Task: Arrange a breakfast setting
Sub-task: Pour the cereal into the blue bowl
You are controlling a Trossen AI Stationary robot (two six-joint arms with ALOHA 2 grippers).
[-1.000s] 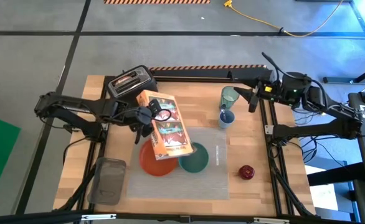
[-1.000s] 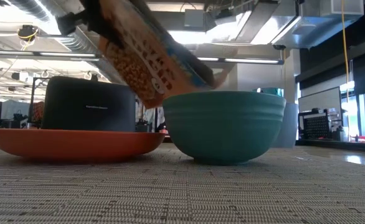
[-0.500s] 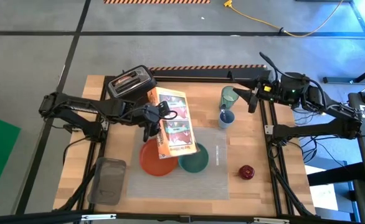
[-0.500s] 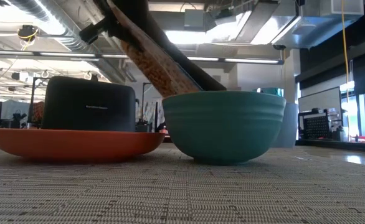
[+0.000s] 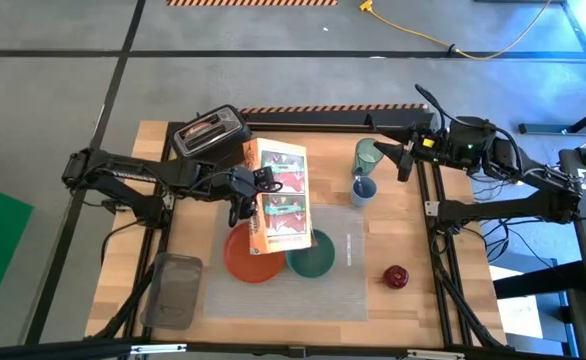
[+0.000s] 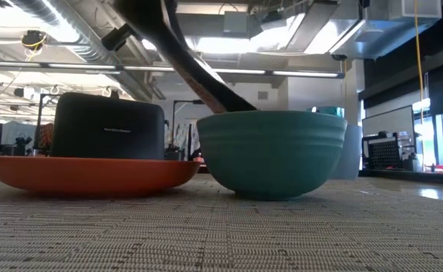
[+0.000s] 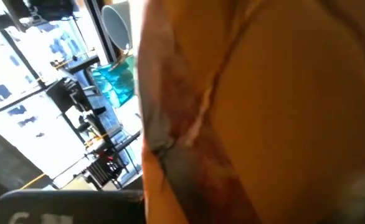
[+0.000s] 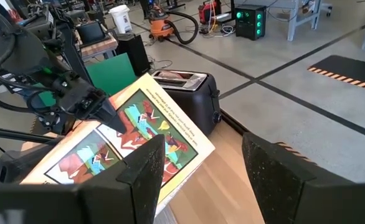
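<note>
From the high view I see my left gripper clamped on the cereal box, centre frame, tilted over the teal bowl and orange plate on the placemat. My right gripper waits upper right, fingers apart, beside the green tumbler. In the low view the box's edge dips into the bowl, centre; plate left

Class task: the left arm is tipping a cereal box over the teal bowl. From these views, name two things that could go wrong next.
1. The cereal box in the left end effector overhangs both the teal bowl and the orange plate, so cereal may land on the plate.
2. In the low view the box's corner sits at the bowl's rim, so it could nudge the bowl.
</note>
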